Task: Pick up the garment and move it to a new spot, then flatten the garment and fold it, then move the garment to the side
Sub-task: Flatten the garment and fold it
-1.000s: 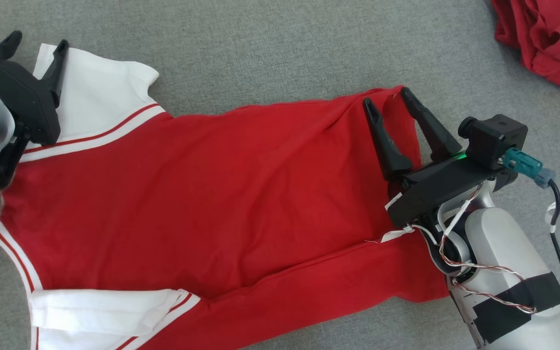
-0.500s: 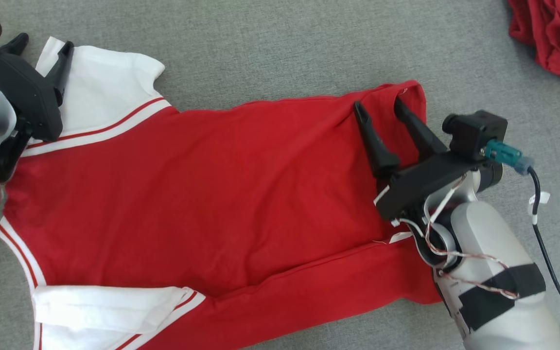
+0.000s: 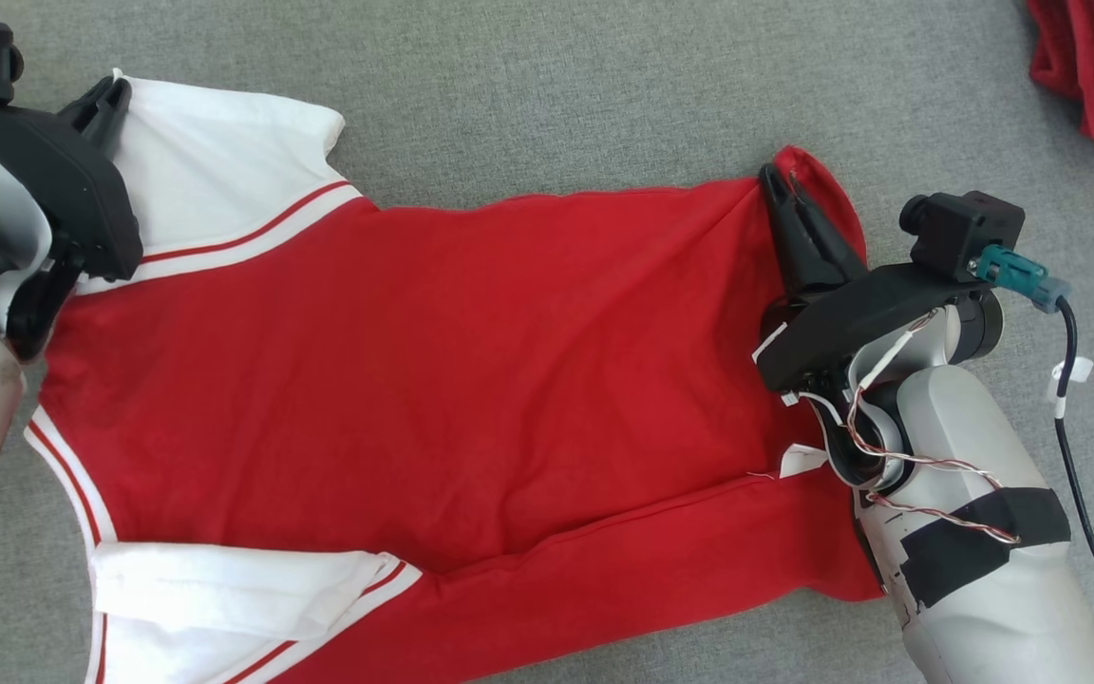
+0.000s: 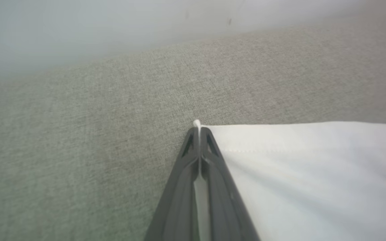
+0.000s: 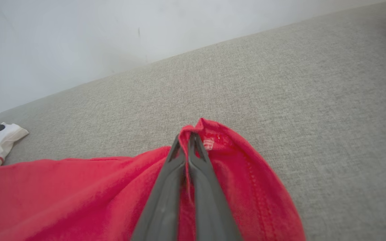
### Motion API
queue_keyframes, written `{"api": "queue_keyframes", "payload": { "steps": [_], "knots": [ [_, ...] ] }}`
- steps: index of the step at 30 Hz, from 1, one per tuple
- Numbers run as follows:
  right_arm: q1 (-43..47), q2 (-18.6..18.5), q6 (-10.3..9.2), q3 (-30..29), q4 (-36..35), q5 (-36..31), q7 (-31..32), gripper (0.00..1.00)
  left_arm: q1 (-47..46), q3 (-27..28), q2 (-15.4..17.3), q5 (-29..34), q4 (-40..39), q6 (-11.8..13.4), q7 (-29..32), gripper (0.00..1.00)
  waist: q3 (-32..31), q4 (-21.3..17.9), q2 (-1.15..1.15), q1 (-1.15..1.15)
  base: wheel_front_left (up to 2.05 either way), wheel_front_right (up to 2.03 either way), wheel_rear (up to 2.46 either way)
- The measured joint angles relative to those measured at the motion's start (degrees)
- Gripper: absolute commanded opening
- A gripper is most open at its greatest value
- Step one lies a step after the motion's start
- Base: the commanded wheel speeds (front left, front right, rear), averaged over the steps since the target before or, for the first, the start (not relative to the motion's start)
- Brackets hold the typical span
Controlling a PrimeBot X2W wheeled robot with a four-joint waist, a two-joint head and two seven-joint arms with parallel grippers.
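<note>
Along far edge of garment, clamping left gripper and right gripper tight onto cloth; ideally lifting both evenly, taut.

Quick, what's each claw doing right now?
Left gripper: jaws shut on the white sleeve of the garment.
Right gripper: jaws shut on the garment, at its red hem corner.

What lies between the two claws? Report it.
In the head view, the garment spans that stretch, white end at the left claw, red end at the right claw.
</note>
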Motion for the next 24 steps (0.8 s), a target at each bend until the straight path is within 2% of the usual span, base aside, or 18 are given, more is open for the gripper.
{"api": "queue_keyframes", "payload": {
  "steps": [10, 15, 21, 24],
  "knots": [
    [0.74, -1.66, 0.00, 0.93, -0.56, 0.74, -4.52, 0.00, 0.61, -0.56, 0.23, -4.02, -2.64, 0.04, -5.28, 0.00, -2.50, 0.31, 0.00, 0.00, 0.00, 0.00, 0.00],
    [4.76, -3.87, 0.00, 1.45, -2.10, 3.19, -6.82, 0.00, 2.77, -1.29, 1.21, -6.42, -8.76, 0.05, -9.79, 0.00, -4.94, 0.97, 0.00, 0.00, 0.00, 0.00, 0.00],
    [10.18, -6.06, 0.00, 0.81, -5.23, 5.94, -8.83, 0.00, 8.89, -0.44, 4.33, -8.86, -18.31, 0.04, -13.30, 0.00, -8.02, 2.40, -0.01, -0.01, 0.00, 0.00, 0.00],
    [13.06, -6.89, 0.00, 0.21, -7.02, 6.89, -9.35, 0.00, 13.41, 1.60, 5.92, -9.18, -24.12, 1.36, -14.21, 0.00, -9.42, 3.33, -0.01, -0.01, 0.00, 0.00, 0.00]
  ]
}}
